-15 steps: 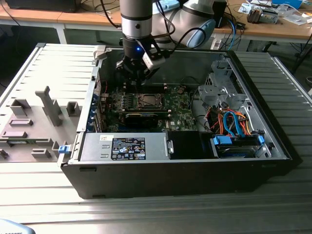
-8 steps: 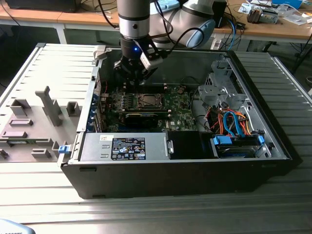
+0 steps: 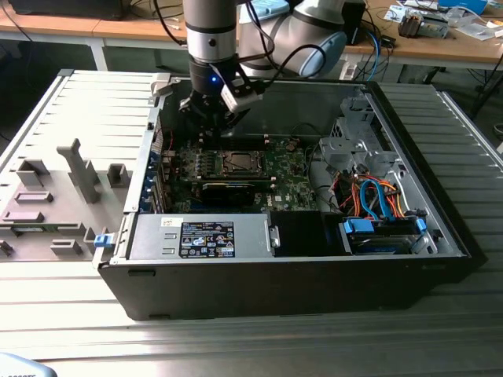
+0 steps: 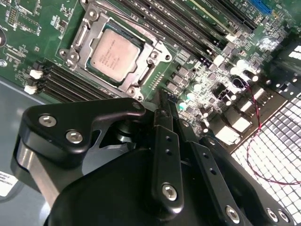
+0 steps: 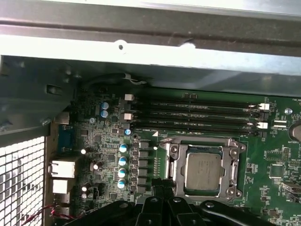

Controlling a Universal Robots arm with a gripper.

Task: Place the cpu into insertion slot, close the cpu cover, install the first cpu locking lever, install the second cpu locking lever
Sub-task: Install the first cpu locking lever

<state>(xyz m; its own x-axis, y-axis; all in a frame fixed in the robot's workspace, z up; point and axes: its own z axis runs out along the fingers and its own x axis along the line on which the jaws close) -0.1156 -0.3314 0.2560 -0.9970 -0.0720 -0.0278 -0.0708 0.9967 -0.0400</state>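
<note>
The cpu (image 4: pixel 115 54), a flat grey-beige square, lies in the insertion slot (image 5: pixel 175 170) on the green board. The silvery cpu cover (image 4: pixel 151 60) lies flat around it, and the chip (image 5: pixel 203 172) shows through its window. My gripper (image 4: pixel 165 101) hangs just above the board beside the socket, its black fingers (image 5: pixel 154 192) shut together with nothing between them. In the exterior view the gripper (image 3: pixel 222 126) sits inside the open case, a little behind the socket (image 3: pixel 237 162). I cannot tell how the locking levers stand.
Long black memory slots (image 5: pixel 197 115) run beside the socket. Rear ports (image 5: pixel 61 169) and a perforated case wall (image 5: pixel 21 183) lie close by. Drive bays with orange and blue cables (image 3: pixel 377 196) fill the case at the exterior view's right. A grey fixture plate (image 3: pixel 63 188) lies outside the case.
</note>
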